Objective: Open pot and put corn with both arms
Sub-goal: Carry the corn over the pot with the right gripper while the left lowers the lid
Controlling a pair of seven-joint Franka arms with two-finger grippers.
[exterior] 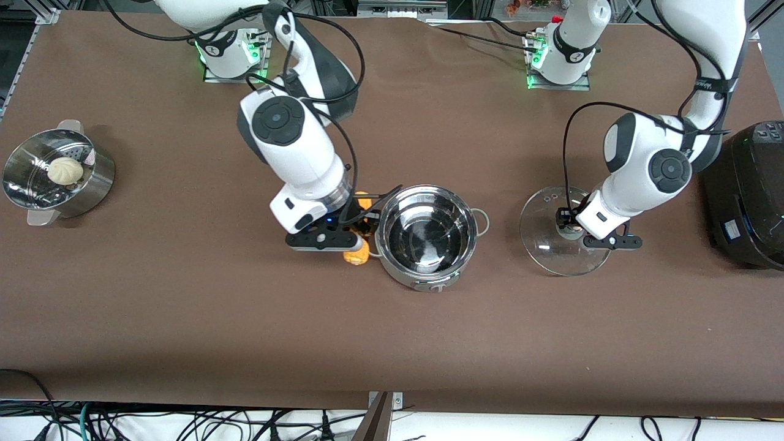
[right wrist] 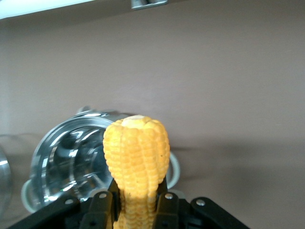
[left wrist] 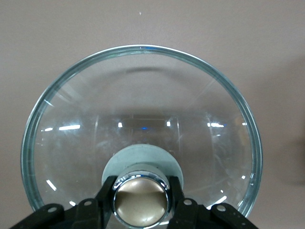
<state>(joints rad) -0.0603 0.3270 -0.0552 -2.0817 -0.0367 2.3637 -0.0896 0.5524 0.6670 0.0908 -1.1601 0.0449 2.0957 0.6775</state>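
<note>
The steel pot (exterior: pixel 427 236) stands open and empty mid-table; it also shows in the right wrist view (right wrist: pixel 71 157). My right gripper (exterior: pixel 361 231) is beside the pot's rim toward the right arm's end. It is shut on the yellow corn cob (exterior: pixel 357 256), which lies crosswise between the fingers (right wrist: pixel 137 152). My left gripper (exterior: pixel 572 231) is shut on the brass-coloured knob (left wrist: pixel 141 198) of the glass lid (exterior: pixel 560 245). It holds the lid (left wrist: pixel 143 109) tilted and low over the table between the pot and the black cooker. I cannot tell if the lid touches the table.
A perforated steel steamer pot (exterior: pixel 92 184) with a white bun (exterior: pixel 65 170) stands at the right arm's end of the table. A large black cooker (exterior: pixel 750 196) stands at the left arm's end, close to the left arm's elbow.
</note>
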